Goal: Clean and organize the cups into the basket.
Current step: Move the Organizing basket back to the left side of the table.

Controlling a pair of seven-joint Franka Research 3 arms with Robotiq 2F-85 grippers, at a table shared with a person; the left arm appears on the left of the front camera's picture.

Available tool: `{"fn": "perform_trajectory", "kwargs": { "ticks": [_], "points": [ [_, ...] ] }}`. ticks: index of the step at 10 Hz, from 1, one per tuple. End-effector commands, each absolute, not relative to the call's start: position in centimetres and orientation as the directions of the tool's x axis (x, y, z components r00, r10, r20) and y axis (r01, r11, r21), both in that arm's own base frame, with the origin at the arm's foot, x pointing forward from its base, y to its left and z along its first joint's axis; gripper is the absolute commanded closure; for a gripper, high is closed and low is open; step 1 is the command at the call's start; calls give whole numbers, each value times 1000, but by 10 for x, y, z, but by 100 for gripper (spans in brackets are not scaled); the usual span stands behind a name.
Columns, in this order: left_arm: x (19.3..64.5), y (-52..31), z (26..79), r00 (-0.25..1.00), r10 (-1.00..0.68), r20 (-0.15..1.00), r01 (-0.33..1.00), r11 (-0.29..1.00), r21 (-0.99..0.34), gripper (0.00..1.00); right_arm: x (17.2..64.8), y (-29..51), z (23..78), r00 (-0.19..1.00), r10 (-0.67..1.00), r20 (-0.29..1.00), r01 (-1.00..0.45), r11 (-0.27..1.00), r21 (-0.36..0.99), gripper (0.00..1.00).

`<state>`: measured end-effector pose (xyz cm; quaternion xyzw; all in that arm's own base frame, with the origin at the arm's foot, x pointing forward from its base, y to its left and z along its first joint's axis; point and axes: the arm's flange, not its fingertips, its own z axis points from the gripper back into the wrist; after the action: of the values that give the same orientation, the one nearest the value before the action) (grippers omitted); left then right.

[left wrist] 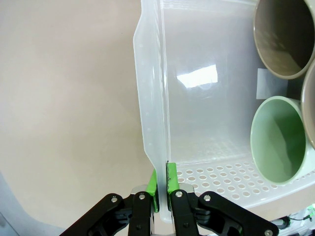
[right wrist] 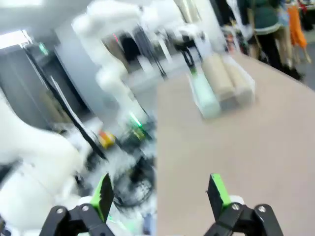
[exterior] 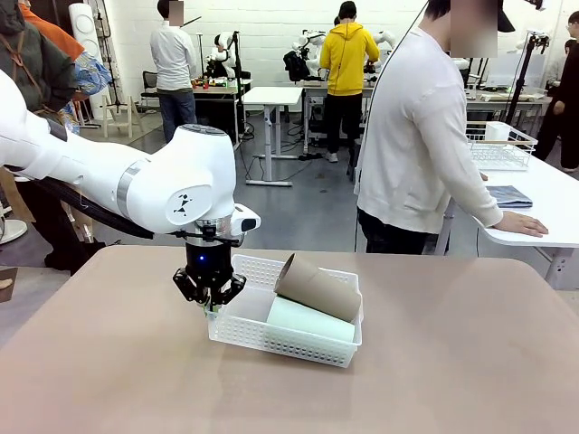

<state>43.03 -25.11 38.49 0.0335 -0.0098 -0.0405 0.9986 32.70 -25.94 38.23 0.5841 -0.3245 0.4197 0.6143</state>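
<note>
We see the left gripper (left wrist: 162, 194) pinching the rolled rim of the shallow white lattice-sided plastic basket (left wrist: 152, 123) at its 9 o'clock end, green pads pressed onto the thin wall. Inside lie a pale mint green tumbler (exterior: 308, 321) and tan-brown tumblers (exterior: 318, 287). The right gripper (right wrist: 160, 194) hangs above the tan table (right wrist: 246, 147), jaws spread wide, holding nothing.

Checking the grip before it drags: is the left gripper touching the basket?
Touching: left wrist view shows the left gripper pinching the basket rim.
</note>
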Motion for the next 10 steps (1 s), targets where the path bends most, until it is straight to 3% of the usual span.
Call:
{"fn": "perform_trajectory", "kwargs": {
  "ticks": [1,6,10],
  "points": [
    [431,-251,388,996,-84,29,81,994,78,100,340,-271,391,628,-435,645,-711,16,703,0],
    [431,-251,388,996,-84,29,81,994,78,100,309,-252,403,753,-311,580,-511,278,813,0],
    [431,-251,388,996,-84,29,81,994,78,100,306,-251,400,908,-129,399,-356,267,896,0]
  ]
}}
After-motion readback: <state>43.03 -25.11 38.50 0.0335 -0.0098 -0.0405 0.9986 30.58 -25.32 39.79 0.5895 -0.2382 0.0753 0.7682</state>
